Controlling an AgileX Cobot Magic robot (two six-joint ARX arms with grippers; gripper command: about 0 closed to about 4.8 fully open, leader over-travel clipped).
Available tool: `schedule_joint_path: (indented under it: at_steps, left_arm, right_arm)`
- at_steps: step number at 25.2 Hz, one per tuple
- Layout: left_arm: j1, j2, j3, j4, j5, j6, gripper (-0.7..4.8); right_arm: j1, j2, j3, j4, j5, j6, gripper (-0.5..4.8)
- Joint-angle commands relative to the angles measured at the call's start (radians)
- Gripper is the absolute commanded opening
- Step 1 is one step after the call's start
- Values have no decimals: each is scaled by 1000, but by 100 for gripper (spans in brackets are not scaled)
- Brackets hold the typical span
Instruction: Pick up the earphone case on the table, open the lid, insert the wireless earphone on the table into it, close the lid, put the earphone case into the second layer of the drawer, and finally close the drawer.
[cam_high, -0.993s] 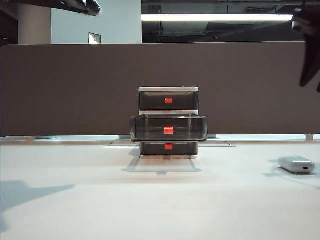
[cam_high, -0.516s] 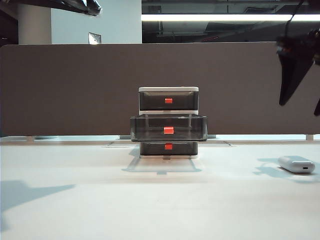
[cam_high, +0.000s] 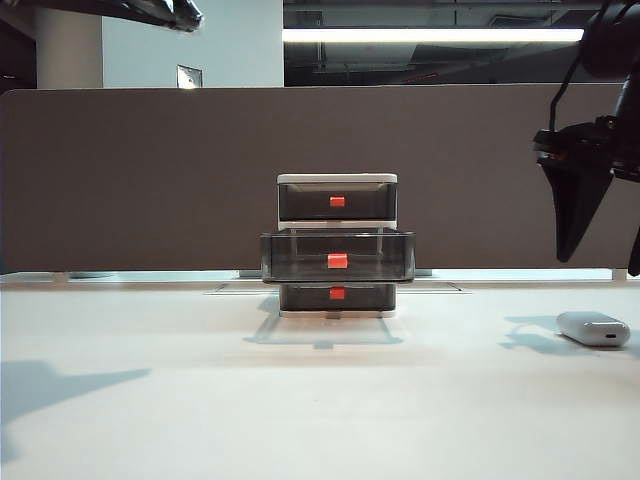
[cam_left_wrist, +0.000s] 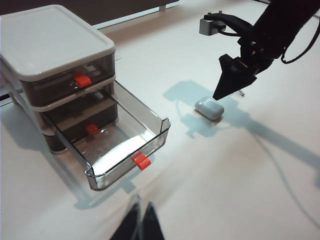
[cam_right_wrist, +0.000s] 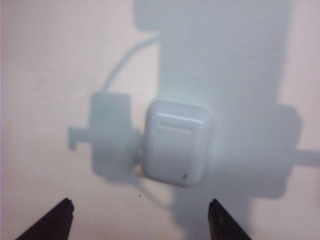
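- White case (cam_right_wrist: 176, 142) lies flat on the desk (cam_high: 320, 420), lid shut, well right of the drawer unit (cam_high: 337, 247)
- right gripper (cam_right_wrist: 140, 217) hangs above the case, not touching; its fingers (cam_high: 575, 210) spread wide
- middle drawer (cam_left_wrist: 125, 145) pulled out; top and bottom ones pushed in
- left gripper (cam_left_wrist: 140, 222) high over the desk before the unit; fingers together, holding nothing

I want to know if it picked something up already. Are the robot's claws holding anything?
No. The right gripper is open above the earphone case, not touching it. The left gripper is shut on nothing.
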Motion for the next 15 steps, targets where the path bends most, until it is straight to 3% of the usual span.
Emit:
schedule_joint_path:
  at_steps: [1,15]
  left_arm:
    - [-1,0,10,16,3,0,-6]
    - [-1,1,10,28,3,-3,-6]
  right_arm:
    - [2,29,48,-14,12,-11,370]
    - [2,153,61,21,43,-34,369]
